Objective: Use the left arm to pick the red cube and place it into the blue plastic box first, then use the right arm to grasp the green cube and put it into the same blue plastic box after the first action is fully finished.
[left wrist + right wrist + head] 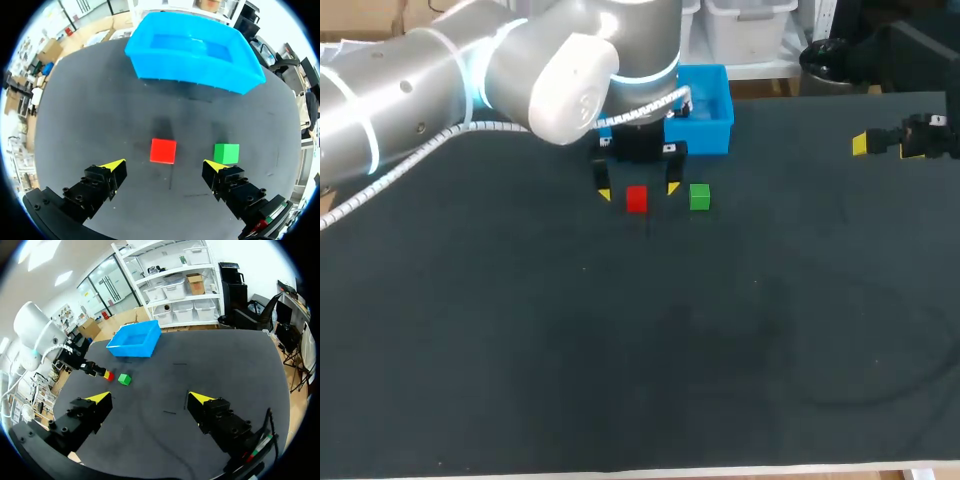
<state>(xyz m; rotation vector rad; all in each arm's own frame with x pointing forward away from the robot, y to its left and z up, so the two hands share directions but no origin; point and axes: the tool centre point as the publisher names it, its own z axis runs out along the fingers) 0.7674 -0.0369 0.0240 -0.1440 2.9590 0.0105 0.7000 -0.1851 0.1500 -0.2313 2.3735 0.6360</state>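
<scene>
The red cube (637, 199) rests on the dark table, with the green cube (699, 197) just to its right. My left gripper (638, 190) hangs open over the red cube, one yellow tip on each side of it. In the left wrist view the red cube (163, 150) lies just ahead of the gap of my left gripper (166, 164); the green cube (226, 153) sits by one fingertip. The blue plastic box (712, 112) stands behind both cubes and looks empty (195, 50). My right gripper (888, 144) stays open at the far right, nothing between its fingers (149, 397).
The right wrist view takes in my left arm (75, 357), the red cube (109, 376), the green cube (124, 379) and the blue box (135, 339) across the table. The dark table (640, 360) stretches toward the front edge.
</scene>
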